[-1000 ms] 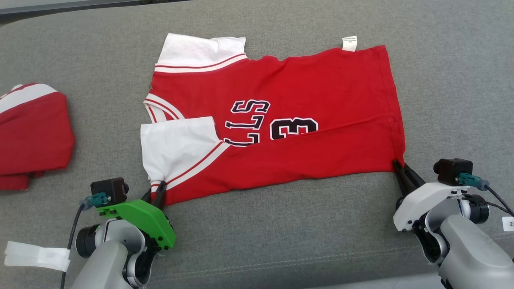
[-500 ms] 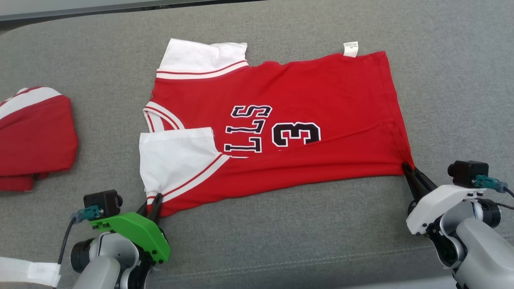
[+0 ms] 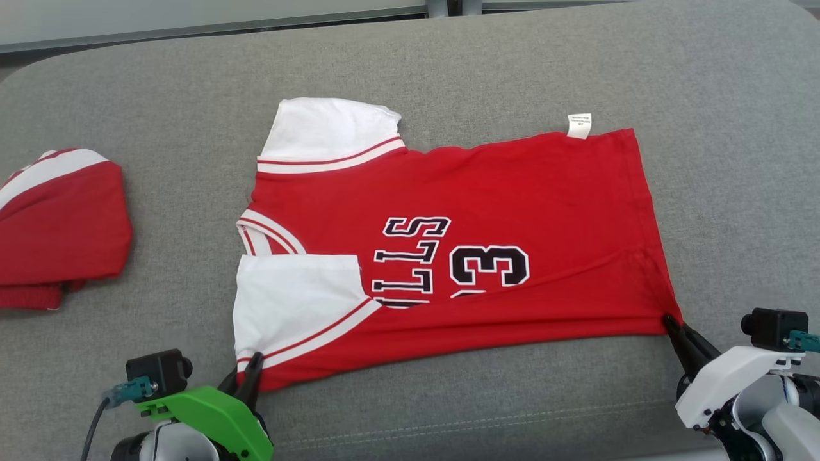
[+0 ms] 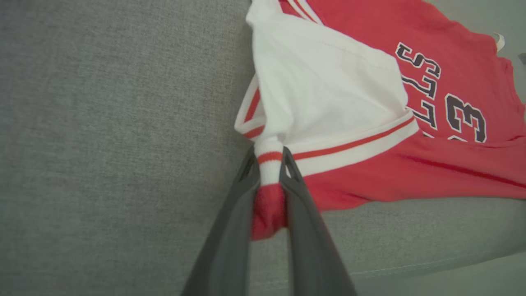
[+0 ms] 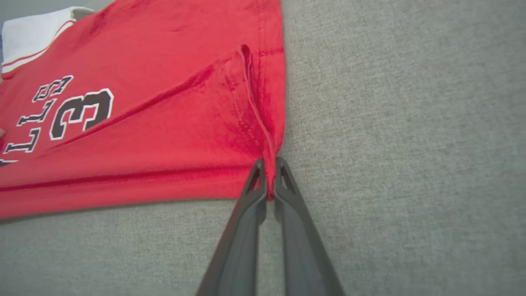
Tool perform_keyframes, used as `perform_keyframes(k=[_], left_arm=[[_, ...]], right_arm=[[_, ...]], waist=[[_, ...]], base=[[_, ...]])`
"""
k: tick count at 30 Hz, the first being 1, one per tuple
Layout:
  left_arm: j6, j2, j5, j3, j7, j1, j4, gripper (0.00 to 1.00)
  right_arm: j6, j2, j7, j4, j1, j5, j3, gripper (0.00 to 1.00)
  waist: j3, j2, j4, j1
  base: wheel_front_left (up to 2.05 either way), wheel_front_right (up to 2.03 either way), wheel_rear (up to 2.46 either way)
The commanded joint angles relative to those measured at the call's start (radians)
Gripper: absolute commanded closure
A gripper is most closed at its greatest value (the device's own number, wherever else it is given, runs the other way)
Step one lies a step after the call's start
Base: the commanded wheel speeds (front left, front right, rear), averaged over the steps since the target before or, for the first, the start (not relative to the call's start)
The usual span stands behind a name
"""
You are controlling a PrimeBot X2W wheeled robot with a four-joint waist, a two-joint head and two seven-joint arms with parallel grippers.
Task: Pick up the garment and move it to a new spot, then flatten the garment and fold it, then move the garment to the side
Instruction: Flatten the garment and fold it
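Left claw (image 4: 269, 161): clamped on the shoulder corner nearest the robot, with a wad of red and white trim bunched between the fingers.
Right claw (image 5: 268, 174): pinched together on the near hem corner, with only a sliver of cloth in the tips.
Shirt (image 3: 487, 192): spread on the grey cushion (image 3: 512, 57), collar end to the robot's left and hem to its right. A long crease along the near side hides part of the lettering.
Near sleeve (image 3: 288, 301): white, flopped over the chest.
Far sleeve (image 3: 327, 131): flat at the far edge, as is the small label (image 3: 579, 125).
Second red garment (image 3: 57, 224): well apart at the left (not this job's, I'd guess).
Worry one: the right pinch looks thin, so a firm pull could slip the hem free.
Worry two: if the arms move unevenly, the crease may skew or the near sleeve get trapped in the fold.
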Motion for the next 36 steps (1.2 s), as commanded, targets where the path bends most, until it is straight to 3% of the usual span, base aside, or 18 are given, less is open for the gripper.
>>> perform_keyframes(k=[1, 6, 7, 8, 9, 15, 21, 28, 36], left_arm=[[0.010, 0.014, -0.004, 0.012, 0.003, 0.013, -0.006, 1.00], [0.019, 0.019, -0.016, 0.014, 0.017, 0.039, -0.041, 1.00], [0.018, 0.015, -0.021, 0.016, 0.013, 0.037, -0.042, 0.74], [0.019, 0.013, -0.020, 0.016, 0.010, 0.034, -0.039, 0.07], [0.022, 0.015, -0.011, 0.013, 0.006, 0.028, -0.035, 0.00], [0.026, 0.001, 0.011, 0.027, -0.061, 0.014, -0.016, 0.00], [0.057, 0.006, 0.066, 0.042, -0.156, -0.001, -0.029, 0.00], [0.078, 0.017, 0.133, 0.047, -0.240, -0.032, -0.059, 0.00], [0.109, 0.033, 0.222, 0.037, -0.340, -0.050, -0.079, 0.00]], right_arm=[[-0.003, -0.010, 0.000, -0.002, 0.013, -0.004, -0.011, 1.00], [-0.002, 0.013, 0.019, -0.029, 0.043, -0.023, -0.042, 1.00], [-0.002, 0.020, 0.012, -0.036, 0.044, -0.028, -0.047, 0.86], [-0.002, 0.028, 0.008, -0.041, 0.046, -0.029, -0.052, 0.11], [-0.002, 0.031, 0.009, -0.042, 0.048, -0.037, -0.056, 0.00], [-0.002, 0.066, -0.061, -0.062, 0.056, -0.086, -0.097, 0.00], [-0.002, 0.110, -0.133, -0.095, 0.061, -0.171, -0.172, 0.00], [-0.001, 0.172, -0.155, -0.181, 0.066, -0.305, -0.255, 0.00], [-0.002, 0.235, -0.157, -0.268, 0.100, -0.413, -0.283, 0.00]], waist=[[0.002, 0.0000, -0.003, 0.0000], [0.004, 0.0000, -0.010, 0.0000], [0.003, 0.0000, -0.012, 0.0000], [0.003, 0.0000, -0.013, 0.0000], [0.002, 0.0000, -0.014, 0.0000], [-0.010, 0.0000, -0.018, 0.0000], [-0.027, 0.0000, -0.025, 0.0000], [-0.055, 0.0000, -0.034, 0.0000], [-0.095, 0.0000, -0.032, 0.0000]], base=[[0.00, 0.00, 0.00], [0.00, 0.00, 0.00], [0.00, 0.00, 0.00], [0.00, 0.00, 0.00], [0.00, 0.00, 0.00], [0.00, 0.00, 0.00], [0.00, 0.00, 0.00], [0.00, 0.00, 0.00], [0.00, 0.00, 0.00]])
